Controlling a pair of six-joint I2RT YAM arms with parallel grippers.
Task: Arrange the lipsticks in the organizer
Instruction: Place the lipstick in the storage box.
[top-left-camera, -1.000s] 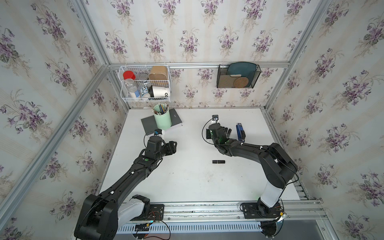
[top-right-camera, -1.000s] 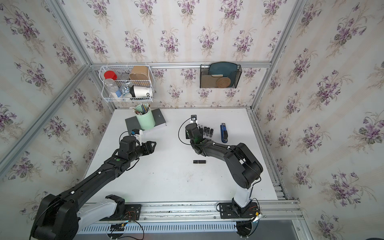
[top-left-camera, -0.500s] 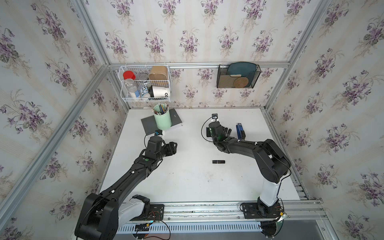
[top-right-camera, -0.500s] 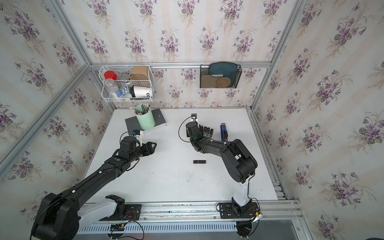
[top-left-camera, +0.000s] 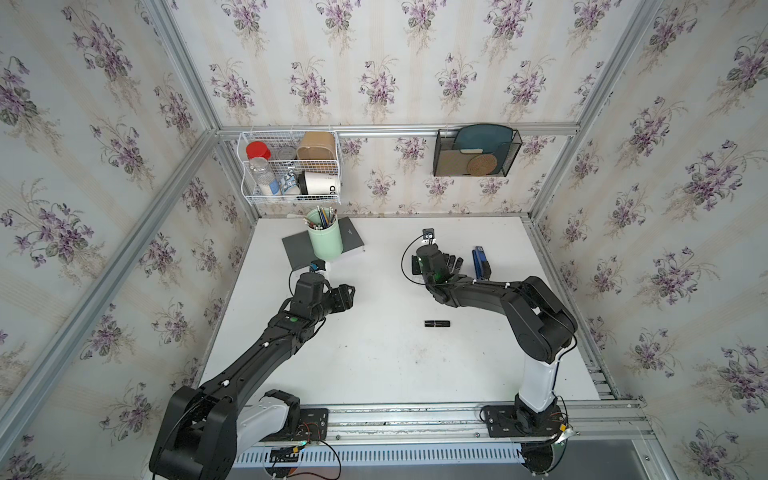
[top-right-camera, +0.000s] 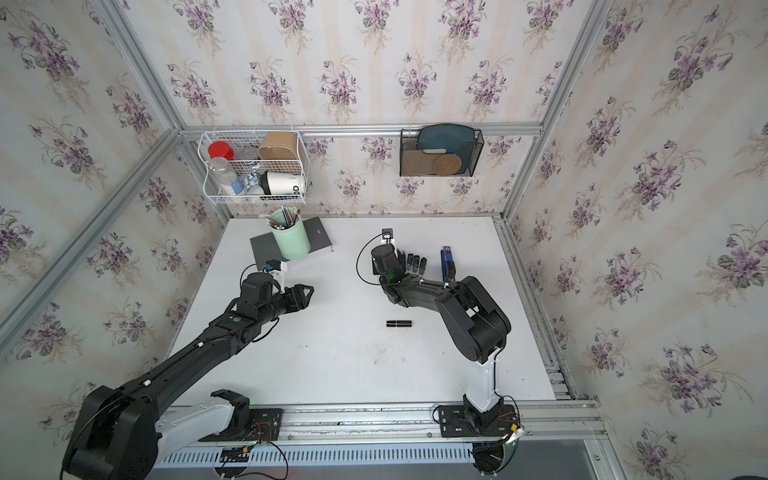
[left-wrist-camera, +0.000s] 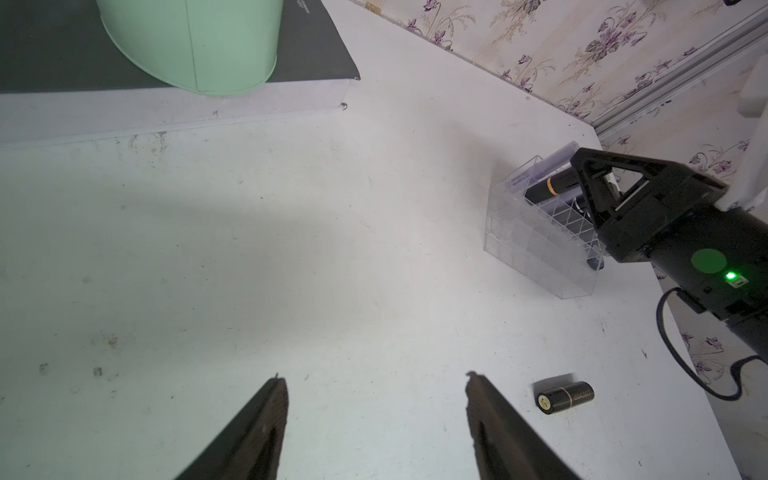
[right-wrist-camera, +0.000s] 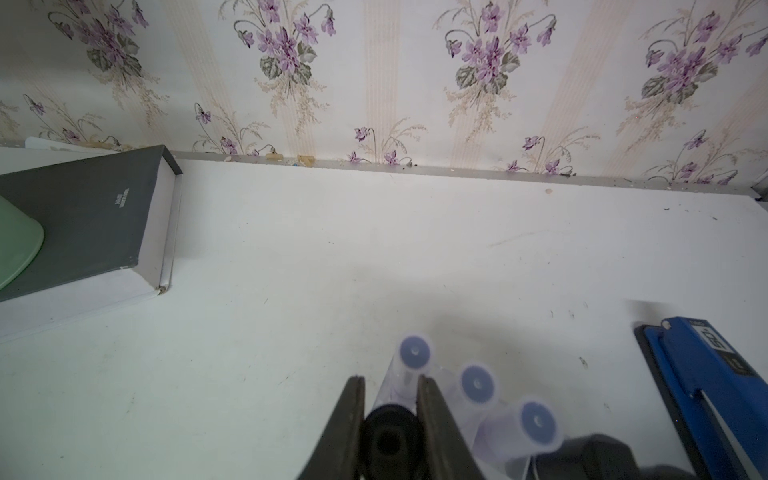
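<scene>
The clear organizer (left-wrist-camera: 540, 241) stands on the white table at the back right, mostly hidden under my right wrist in both top views. Three lilac lipsticks (right-wrist-camera: 478, 383) stand in its far row, and several black lipsticks (top-left-camera: 454, 264) stand beside them. My right gripper (right-wrist-camera: 390, 380) is shut on a black lipstick (left-wrist-camera: 548, 189) with a gold band, held just above the organizer's cells. Another black lipstick (top-left-camera: 437, 323) lies loose mid-table. My left gripper (left-wrist-camera: 376, 382) hovers open and empty over the table, left of that loose lipstick (left-wrist-camera: 565, 398).
A blue stapler (top-left-camera: 480, 262) lies just right of the organizer. At the back left, a mint-green pen cup (top-left-camera: 325, 241) stands on a dark grey box (top-left-camera: 297, 251). A white wire basket (top-left-camera: 291, 166) and a black mesh holder (top-left-camera: 476, 153) hang on the back wall.
The right arm's elbow has swung in and its wrist has shifted slightly over the organizer, still holding the black lipstick. The left arm has not moved.
</scene>
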